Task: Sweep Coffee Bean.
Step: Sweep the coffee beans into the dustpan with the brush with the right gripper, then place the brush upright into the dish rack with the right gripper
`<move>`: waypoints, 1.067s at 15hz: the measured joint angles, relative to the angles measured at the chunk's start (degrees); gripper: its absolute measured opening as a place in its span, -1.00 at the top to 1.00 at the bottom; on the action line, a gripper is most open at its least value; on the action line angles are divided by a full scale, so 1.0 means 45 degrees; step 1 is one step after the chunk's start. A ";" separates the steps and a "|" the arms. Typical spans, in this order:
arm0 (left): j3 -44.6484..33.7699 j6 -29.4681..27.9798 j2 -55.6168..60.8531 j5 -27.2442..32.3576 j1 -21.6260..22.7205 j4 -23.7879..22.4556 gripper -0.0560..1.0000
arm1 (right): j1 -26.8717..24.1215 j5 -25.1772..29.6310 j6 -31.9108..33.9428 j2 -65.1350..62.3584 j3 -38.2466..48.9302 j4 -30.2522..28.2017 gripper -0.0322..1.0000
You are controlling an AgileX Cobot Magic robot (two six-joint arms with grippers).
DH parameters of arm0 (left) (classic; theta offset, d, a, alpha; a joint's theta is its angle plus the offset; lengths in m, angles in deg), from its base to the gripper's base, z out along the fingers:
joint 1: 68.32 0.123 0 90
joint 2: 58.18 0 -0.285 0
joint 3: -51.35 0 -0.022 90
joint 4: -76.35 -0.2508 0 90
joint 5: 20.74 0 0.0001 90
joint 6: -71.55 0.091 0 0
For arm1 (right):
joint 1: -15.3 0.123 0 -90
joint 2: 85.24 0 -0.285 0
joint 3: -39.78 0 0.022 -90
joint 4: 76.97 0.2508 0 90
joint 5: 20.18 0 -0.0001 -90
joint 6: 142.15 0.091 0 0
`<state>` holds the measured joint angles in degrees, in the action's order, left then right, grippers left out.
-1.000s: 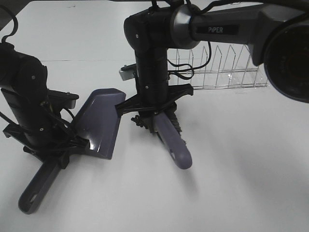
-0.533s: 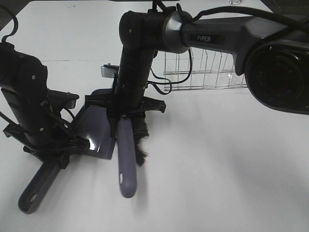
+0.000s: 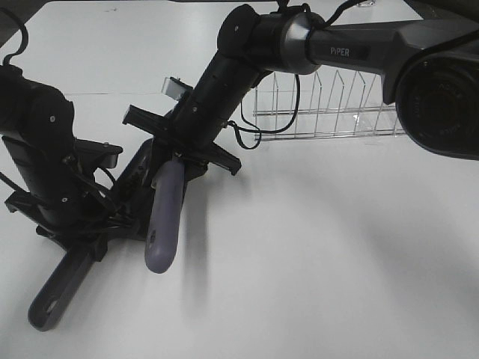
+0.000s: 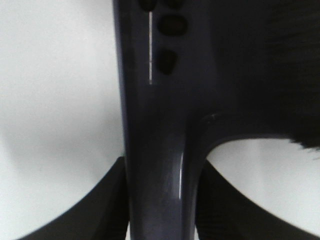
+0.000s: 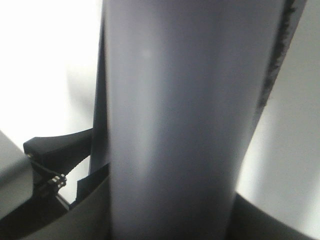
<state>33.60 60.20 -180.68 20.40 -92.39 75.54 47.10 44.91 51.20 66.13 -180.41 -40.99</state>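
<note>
My left gripper (image 3: 90, 233) is shut on the handle of a purple-grey dustpan (image 3: 58, 290) that lies on the white table. My right gripper (image 3: 182, 152) is shut on a purple-grey brush (image 3: 166, 217) and holds it tilted over the pan, hiding most of it. In the left wrist view the dustpan handle (image 4: 155, 150) runs between my fingers (image 4: 102, 210). A few coffee beans (image 4: 172, 25) lie on the pan near its neck, with the black bristles (image 4: 280, 65) beside them. The brush handle (image 5: 170, 120) fills the right wrist view. No beans show in the exterior high view.
A clear wire rack (image 3: 329, 112) stands at the back right, behind my right arm. The white table (image 3: 337, 262) stretches to the front and right.
My right gripper has swung the brush left, from the table beside the dustpan to over the pan. The beans seen by the bristles earlier are out of sight. The left arm has not moved.
</note>
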 joint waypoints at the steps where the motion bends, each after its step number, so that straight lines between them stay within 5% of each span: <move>1: 0.0000 0.0000 0.0000 0.0000 0.0000 0.0000 0.27 | 0.0000 -0.0013 -0.0204 -0.0013 -0.0216 -0.0025 0.35; 7: 0.0000 0.0000 0.0000 0.0000 0.0000 0.0000 0.27 | -0.0013 0.1044 0.0216 -0.0242 -0.3489 -0.3514 0.36; 16: 0.0000 0.0038 0.0000 0.0000 0.0000 0.0076 0.27 | -0.0013 0.1133 -0.0357 -0.1655 -0.3450 -0.5335 0.36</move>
<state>33.60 60.37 -180.68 20.40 -92.39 75.89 47.04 50.01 49.59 58.68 -195.93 -64.99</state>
